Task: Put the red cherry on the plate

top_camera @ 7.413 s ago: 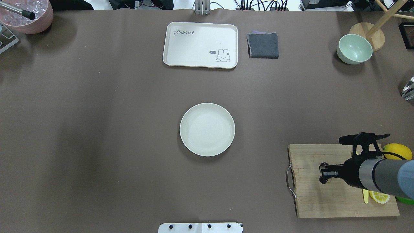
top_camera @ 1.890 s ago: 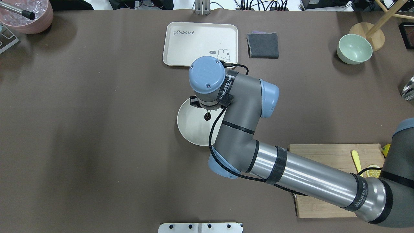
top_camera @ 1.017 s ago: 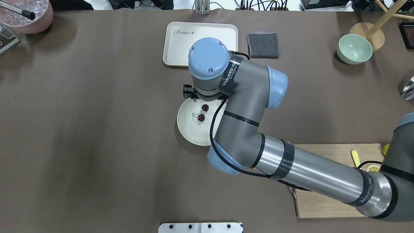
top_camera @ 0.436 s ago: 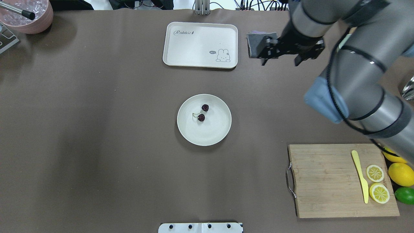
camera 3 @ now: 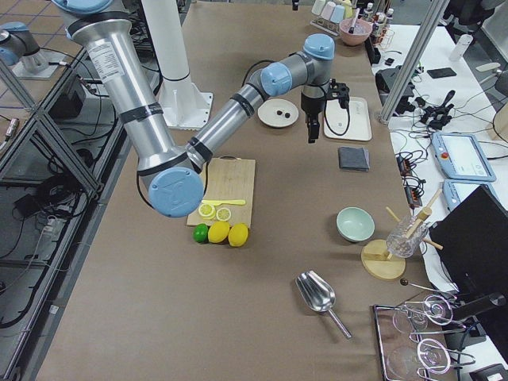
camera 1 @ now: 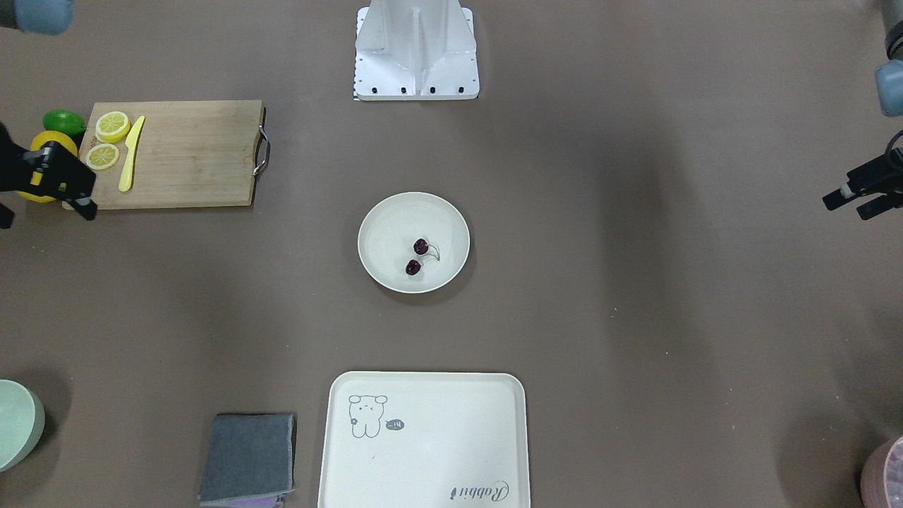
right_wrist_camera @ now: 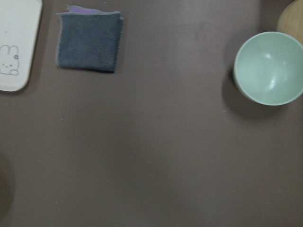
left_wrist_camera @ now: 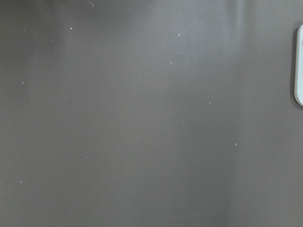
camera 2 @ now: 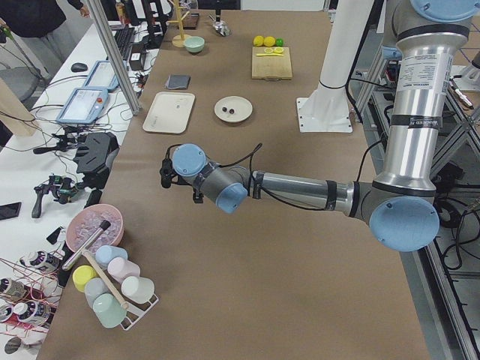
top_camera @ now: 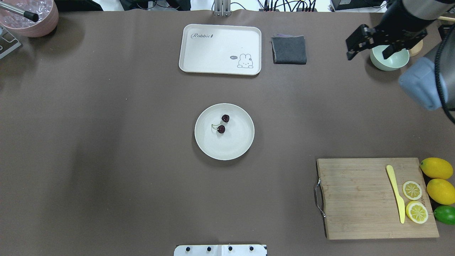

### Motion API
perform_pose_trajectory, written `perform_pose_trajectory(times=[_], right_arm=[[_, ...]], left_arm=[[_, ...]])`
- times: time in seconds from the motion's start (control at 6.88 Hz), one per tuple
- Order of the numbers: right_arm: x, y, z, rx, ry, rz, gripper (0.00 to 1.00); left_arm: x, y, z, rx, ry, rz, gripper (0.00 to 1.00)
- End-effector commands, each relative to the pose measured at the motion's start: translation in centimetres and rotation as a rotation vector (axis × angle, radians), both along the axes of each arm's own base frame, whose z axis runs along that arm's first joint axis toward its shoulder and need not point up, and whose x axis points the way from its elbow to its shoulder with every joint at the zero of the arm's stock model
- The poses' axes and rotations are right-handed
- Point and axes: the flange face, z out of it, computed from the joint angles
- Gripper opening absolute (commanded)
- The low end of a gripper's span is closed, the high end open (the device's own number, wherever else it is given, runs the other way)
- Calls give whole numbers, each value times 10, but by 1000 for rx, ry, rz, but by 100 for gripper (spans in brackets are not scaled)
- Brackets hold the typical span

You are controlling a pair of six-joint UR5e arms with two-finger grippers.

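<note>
The red cherry (top_camera: 221, 129), two dark fruits on joined stems, lay inside the plate (top_camera: 245, 142), free of any grip. The right pincer (top_camera: 367, 56) hung near the pale green bowl (top_camera: 394, 62), its fingers apart and empty. The plate sat well apart from it, to its left and nearer the robot. The left pincer (camera 1: 845, 207), fingers seemingly apart, held nothing, with the plate well to its right. The placing looked complete, with nothing left to do.

The left arm (camera 2: 416, 112) and right arm (camera 3: 228, 117) have brushed silver tubes (camera 3: 119, 79), dark grey joints (camera 2: 225, 181), pale blue caps (camera 2: 405, 226) and black cables (camera 2: 247, 156); the left gripper (camera 1: 845, 209) and right gripper (top_camera: 368, 55) are black.
</note>
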Motion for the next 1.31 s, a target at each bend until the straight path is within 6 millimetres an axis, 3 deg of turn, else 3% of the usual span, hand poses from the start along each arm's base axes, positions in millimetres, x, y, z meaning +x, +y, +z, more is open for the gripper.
perform_pose_trajectory(times=[0.0,0.15,0.29,0.44,0.58,0.73,0.87,1.16], right_arm=[[103,-3,83,11,10,-20,100],[136,-2,117,17,-8,-44,100],[149,11,133,14,-6,-45,100],[163,30,132,22,-6,-20,100],[170,54,139,11,-22,-6,99],[181,73,153,3,-48,0,100],[182,81,161,15,-49,-23,100],[181,83,159,18,-51,-23,100]], left_arm=[[16,-1,6,125,-16,81,99],[11,-2,7,179,-19,95,99],[-2,2,8,207,-17,87,99],[-22,19,10,208,-17,59,99],[-28,39,15,200,-19,54,99],[-30,39,18,194,-21,52,99],[-30,37,16,166,-28,48,99],[-41,28,16,127,-68,12,99]])
